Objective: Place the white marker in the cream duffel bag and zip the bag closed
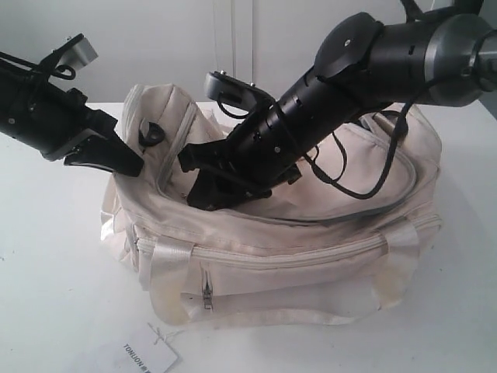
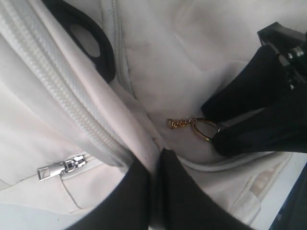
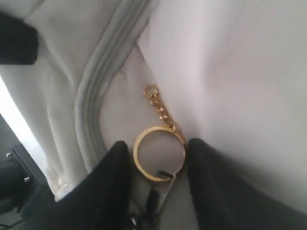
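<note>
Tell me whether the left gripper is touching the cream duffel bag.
Touching. The left wrist view shows the left gripper with its dark fingers closed on a rim fold of the cream duffel bag, no gap.

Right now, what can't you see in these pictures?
- White marker: in no view; whether it lies deeper in the cream duffel bag cannot be told.
- Right gripper tips: exterior view, hidden behind the bag's rim.
- Paper tag: exterior view, cut off by the bottom edge.
- Clasp on the gold key ring: right wrist view, dark and blurred.
</note>
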`<state>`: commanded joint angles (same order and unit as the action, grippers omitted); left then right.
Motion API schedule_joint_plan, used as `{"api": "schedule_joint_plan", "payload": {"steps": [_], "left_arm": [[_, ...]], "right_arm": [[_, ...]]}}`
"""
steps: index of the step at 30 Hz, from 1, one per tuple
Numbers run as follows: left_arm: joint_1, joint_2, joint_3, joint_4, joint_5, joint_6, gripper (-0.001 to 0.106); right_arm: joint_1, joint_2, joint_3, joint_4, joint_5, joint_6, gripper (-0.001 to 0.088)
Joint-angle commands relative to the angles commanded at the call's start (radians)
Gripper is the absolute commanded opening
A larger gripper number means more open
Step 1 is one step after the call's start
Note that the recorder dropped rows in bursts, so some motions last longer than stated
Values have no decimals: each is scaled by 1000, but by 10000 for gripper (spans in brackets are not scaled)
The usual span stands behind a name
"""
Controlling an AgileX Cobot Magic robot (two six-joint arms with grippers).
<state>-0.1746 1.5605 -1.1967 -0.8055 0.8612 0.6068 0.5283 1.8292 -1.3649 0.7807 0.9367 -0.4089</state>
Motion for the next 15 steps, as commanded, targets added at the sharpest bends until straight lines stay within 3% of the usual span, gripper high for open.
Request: {"api": "schedule_joint_plan", "payload": {"steps": [2,15], "left_arm": [[0,0,0,0,0,0,0],[0,0,0,0,0,0,0]], "right_arm": [[0,-8,0,0,0,-16,0],[0,-149,0,0,-134,-37,0]]}}
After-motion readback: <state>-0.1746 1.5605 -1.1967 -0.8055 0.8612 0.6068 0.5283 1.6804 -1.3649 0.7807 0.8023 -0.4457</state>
